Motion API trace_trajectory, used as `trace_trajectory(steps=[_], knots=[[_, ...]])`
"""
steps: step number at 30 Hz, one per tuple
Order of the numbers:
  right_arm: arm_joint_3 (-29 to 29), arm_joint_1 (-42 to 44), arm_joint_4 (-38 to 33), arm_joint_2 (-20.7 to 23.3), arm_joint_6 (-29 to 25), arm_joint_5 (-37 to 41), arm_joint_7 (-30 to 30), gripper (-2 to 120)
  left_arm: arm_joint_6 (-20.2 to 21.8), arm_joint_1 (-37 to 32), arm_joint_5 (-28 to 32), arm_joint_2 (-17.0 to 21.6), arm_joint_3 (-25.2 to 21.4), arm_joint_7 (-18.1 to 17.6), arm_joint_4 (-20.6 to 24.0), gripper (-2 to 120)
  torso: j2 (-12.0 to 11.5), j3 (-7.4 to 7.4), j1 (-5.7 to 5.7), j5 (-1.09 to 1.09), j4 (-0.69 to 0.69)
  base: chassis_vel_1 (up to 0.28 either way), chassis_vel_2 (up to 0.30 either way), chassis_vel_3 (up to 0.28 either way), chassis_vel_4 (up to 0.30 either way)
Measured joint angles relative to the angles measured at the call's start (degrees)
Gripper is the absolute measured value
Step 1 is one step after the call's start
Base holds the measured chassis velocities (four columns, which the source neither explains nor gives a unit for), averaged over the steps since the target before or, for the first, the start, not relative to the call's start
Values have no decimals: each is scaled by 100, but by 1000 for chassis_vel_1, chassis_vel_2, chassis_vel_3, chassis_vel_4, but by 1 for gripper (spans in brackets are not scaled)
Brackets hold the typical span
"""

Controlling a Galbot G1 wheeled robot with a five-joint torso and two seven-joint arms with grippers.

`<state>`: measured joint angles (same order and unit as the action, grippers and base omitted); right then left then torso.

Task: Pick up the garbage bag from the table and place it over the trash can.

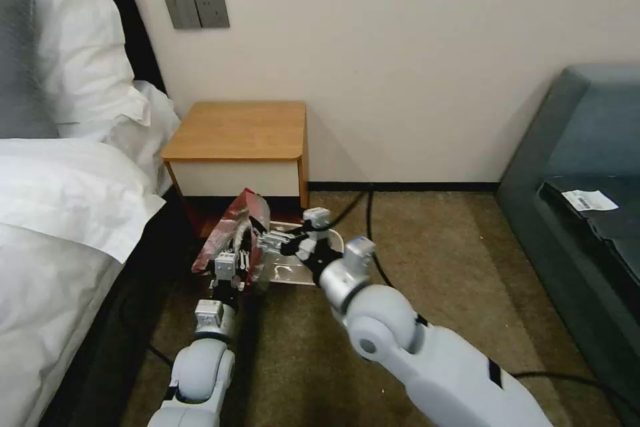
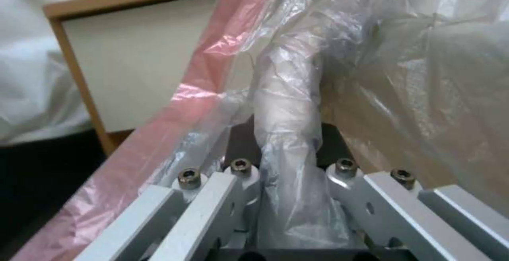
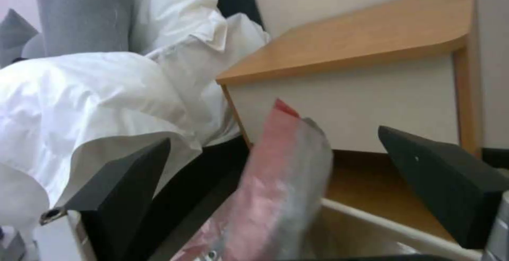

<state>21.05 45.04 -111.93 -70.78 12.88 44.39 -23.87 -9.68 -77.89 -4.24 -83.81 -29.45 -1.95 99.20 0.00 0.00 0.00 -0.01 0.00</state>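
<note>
Left wrist view, left gripper [image 2: 289,149] clenching garbage bag [image 2: 286,106], right gripper [image 3: 276,189] spread.

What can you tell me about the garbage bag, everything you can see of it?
The garbage bag is thin, crinkled, translucent grey-clear plastic with a red band along its rim. It stands up off the floor in front of the table, at the near-left edge of the trash can. The left gripper is shut on a bunched fold of it; the right gripper sits open beside it.
</note>
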Motion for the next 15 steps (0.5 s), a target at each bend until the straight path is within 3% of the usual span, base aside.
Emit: trace_trajectory(steps=[11,15], knots=[[382,-564,671,-289,271,26,-471,100,-295,29,-587,-85,-42,-113,-122,11,0,0,0,1,0,0,0,0,0],[423,-642,831,-339,328,38,-561,94,-334,26,-666,-108,-42,-120,-121,11,0,0,0,1,0,0,0,0,0]])
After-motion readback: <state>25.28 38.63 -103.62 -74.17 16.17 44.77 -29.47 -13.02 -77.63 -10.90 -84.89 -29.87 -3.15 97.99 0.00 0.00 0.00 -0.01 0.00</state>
